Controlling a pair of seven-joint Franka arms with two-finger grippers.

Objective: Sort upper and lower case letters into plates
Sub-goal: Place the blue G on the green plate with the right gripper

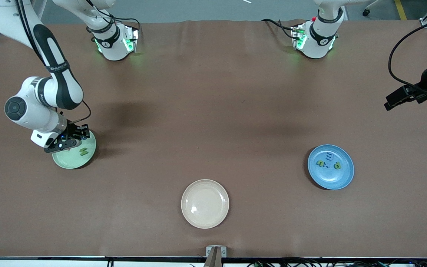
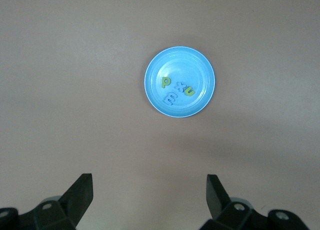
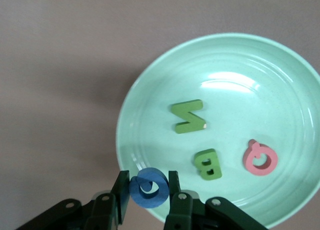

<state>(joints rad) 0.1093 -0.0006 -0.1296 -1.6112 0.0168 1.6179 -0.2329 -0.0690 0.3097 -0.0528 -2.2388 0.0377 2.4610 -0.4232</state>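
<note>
Two fingers of the right gripper (image 3: pixel 148 190) clamp a blue letter (image 3: pixel 148 188) over the green plate (image 3: pixel 150 110), ready to drop; the left gripper (image 2: pixel 150 195) waits open over bare table beside the blue plate (image 2: pixel 200 65).

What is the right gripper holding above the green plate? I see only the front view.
Observer: The right gripper is shut on a blue ring-shaped letter, over the green plate at its rim.
Operator: Which letters lie in that plate?
Observer: A green zigzag letter, a green B and a pink Q.
Operator: Is the left gripper open?
Observer: Yes. The left gripper waits open, over bare table beside the blue plate.
</note>
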